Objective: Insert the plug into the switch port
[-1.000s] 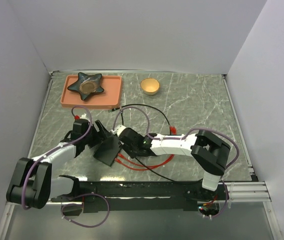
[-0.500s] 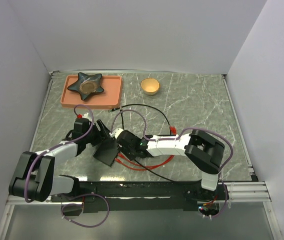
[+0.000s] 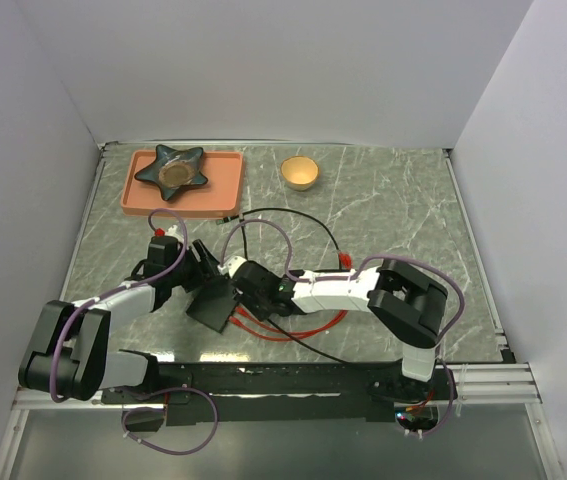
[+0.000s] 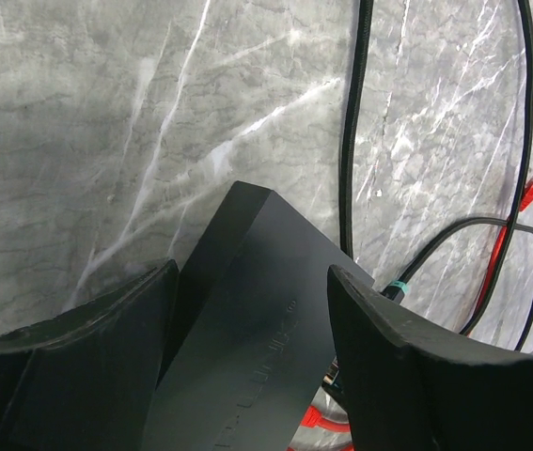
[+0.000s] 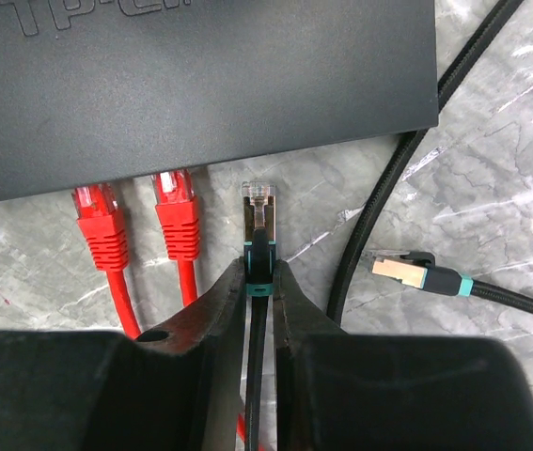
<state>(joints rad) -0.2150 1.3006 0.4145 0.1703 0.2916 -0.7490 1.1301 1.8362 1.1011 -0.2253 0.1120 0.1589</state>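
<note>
The flat black switch box (image 3: 213, 300) lies tilted at the near left; it also shows in the left wrist view (image 4: 257, 319) and the right wrist view (image 5: 200, 85). My left gripper (image 4: 252, 282) is mostly open around a corner of the box, one finger on each side. My right gripper (image 5: 259, 272) is shut on the plug (image 5: 259, 221), which has a black body, a teal band and a clear tip. The tip points at the box's port edge and stops just short of it, right of two red plugs (image 5: 177, 211). The port openings are hidden under the edge.
A second teal-banded plug (image 5: 407, 272) on a black braided cable lies loose to the right. Red cable loops (image 3: 303, 325) lie under my right arm. At the back left is a salmon tray (image 3: 228, 190) with a dark star dish (image 3: 173, 168). A yellow bowl (image 3: 300, 172) stands at the back centre.
My right gripper has moved left with the plug, closer to the box's port edge. The left gripper and the box have barely shifted.
</note>
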